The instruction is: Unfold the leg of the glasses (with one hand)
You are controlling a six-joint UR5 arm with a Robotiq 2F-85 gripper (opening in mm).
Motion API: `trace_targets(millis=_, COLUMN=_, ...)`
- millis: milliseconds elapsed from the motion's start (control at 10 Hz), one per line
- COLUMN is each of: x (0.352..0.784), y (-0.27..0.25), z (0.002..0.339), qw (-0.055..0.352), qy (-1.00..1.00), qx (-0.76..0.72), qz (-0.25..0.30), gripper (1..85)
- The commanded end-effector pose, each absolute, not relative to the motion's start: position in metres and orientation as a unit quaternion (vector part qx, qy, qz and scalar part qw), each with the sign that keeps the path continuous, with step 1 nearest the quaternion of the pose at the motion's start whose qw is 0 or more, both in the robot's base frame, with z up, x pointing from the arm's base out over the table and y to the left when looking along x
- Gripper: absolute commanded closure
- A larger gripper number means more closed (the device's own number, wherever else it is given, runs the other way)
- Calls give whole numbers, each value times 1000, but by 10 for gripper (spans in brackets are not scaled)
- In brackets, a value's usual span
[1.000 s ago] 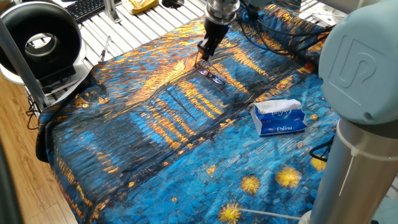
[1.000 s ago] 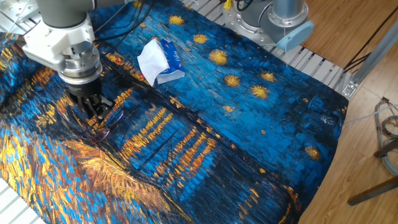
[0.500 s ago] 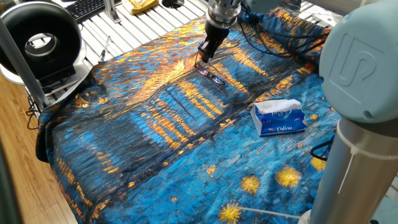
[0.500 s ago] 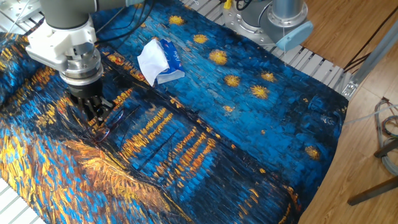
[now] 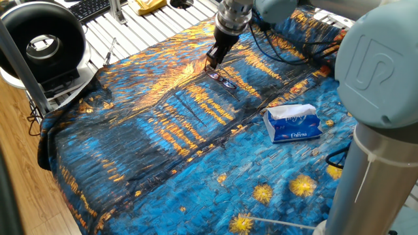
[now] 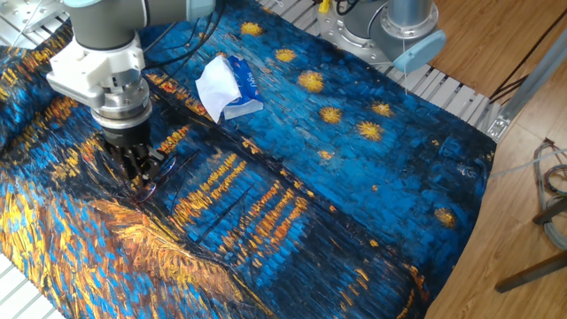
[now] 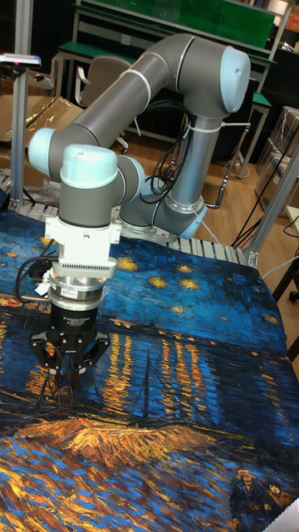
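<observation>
The glasses [image 5: 223, 80] lay on the painted cloth [image 5: 163, 130] directly beneath the pincer [image 5: 212, 63]. Whether its fingers pinched the leg could not be told; best to swing it slowly about the hinge, frame kept flat

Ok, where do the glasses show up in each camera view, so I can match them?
One fixed view: glasses upper centre, just below the gripper.
Other fixed view: left side, at the fingertips.
Tall view: lower left, just under the gripper.
Shared landmark: the gripper; also the blue tissue pack.
</observation>
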State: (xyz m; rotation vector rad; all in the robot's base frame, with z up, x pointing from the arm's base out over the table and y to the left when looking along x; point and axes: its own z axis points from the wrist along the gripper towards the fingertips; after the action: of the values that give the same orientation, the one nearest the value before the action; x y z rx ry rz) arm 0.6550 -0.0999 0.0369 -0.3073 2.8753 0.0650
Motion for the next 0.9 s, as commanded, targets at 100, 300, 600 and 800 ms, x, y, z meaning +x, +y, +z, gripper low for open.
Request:
trace_targets(millis=100, x=660, y=-102, z=31, qw=140, qy=984, qx=-103, qz=26, gripper=537)
trace_targets(millis=300, x=661, y=-103, z=31, qw=143, qy=984, qx=-103, qz=25, gripper=537)
trace_targets(millis=600, x=662, y=-105, z=26, qw=151, qy=983, qx=-104, qz=25, gripper=537)
trace_targets(millis=800, x=658, y=-106, z=23, qw=152, qy=983, qx=-100, qz=28, gripper=537)
